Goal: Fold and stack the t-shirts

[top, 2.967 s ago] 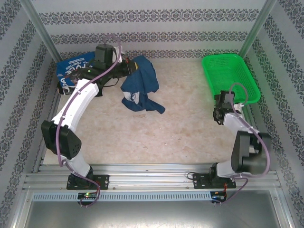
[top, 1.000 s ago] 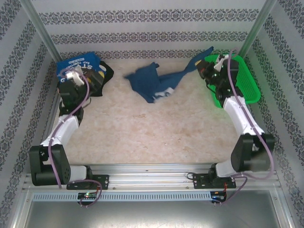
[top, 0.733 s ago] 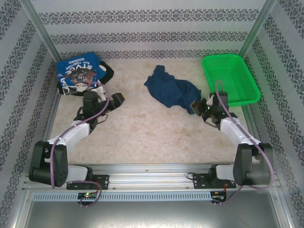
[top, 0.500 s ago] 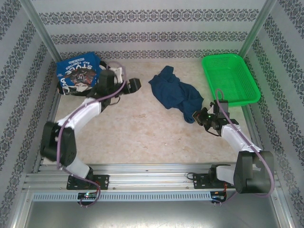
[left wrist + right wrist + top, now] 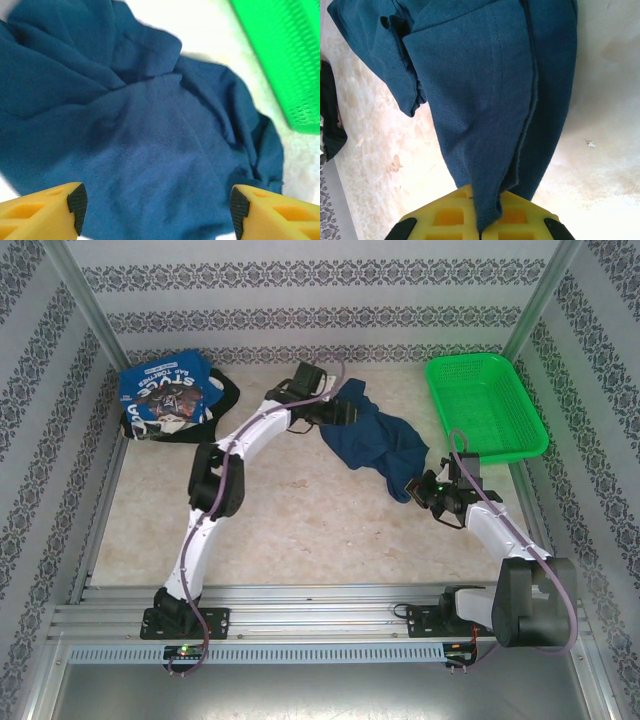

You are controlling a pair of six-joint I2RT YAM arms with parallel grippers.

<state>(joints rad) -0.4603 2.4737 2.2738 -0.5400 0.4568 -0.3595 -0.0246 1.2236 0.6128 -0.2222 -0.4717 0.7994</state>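
A navy blue t-shirt [image 5: 375, 438] lies crumpled on the table right of centre. My right gripper [image 5: 420, 486] is shut on its near right corner; in the right wrist view the cloth [image 5: 490, 100] runs down into the closed yellow gripper [image 5: 480, 231]. My left gripper [image 5: 343, 411] hovers over the shirt's far left part. In the left wrist view that gripper [image 5: 156, 210] is open, both fingertips [image 5: 75, 202] wide apart above the navy cloth [image 5: 140, 135]. A blue t-shirt with white lettering [image 5: 160, 392] rests on a black one [image 5: 226, 392] at the back left.
A green mesh basket [image 5: 487, 405] stands at the back right, close to the navy shirt; its wall [image 5: 280, 50] is visible in the left wrist view. Patterned walls enclose the table. A black cloth edge [image 5: 327, 115] is visible far left in the right wrist view.
The right gripper drew the navy shirt's corner from near the basket towards the front of the table and now holds still. The left arm swung from the back-left pile across to above the navy shirt.
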